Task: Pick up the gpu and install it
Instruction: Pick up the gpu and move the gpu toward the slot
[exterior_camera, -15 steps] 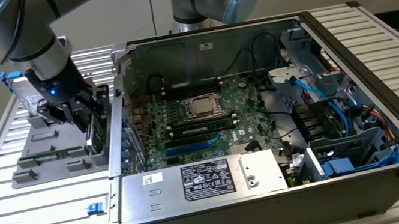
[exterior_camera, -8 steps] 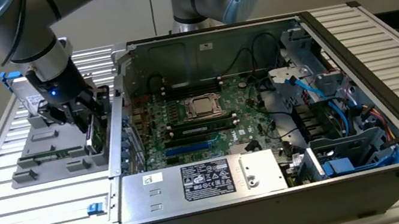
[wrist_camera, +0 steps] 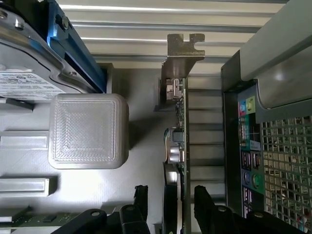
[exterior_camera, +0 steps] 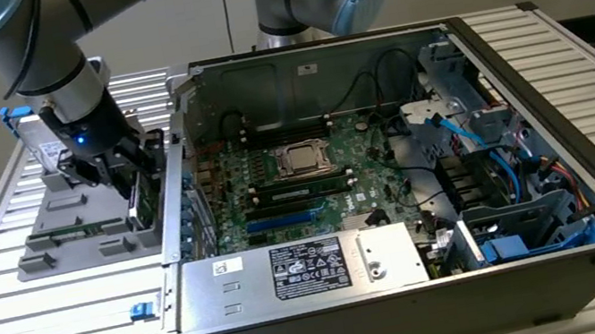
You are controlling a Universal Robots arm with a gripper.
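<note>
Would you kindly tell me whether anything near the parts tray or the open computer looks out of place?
Nothing stands out. The gpu stands upright on edge in the grey tray, with the open end effector straddling it. Nothing looks spilled, bent or askew.

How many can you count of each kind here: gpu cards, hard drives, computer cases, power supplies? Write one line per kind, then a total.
gpu: 1
hard drive: 1
computer case: 1
power supply: 1
Total: 4
</note>
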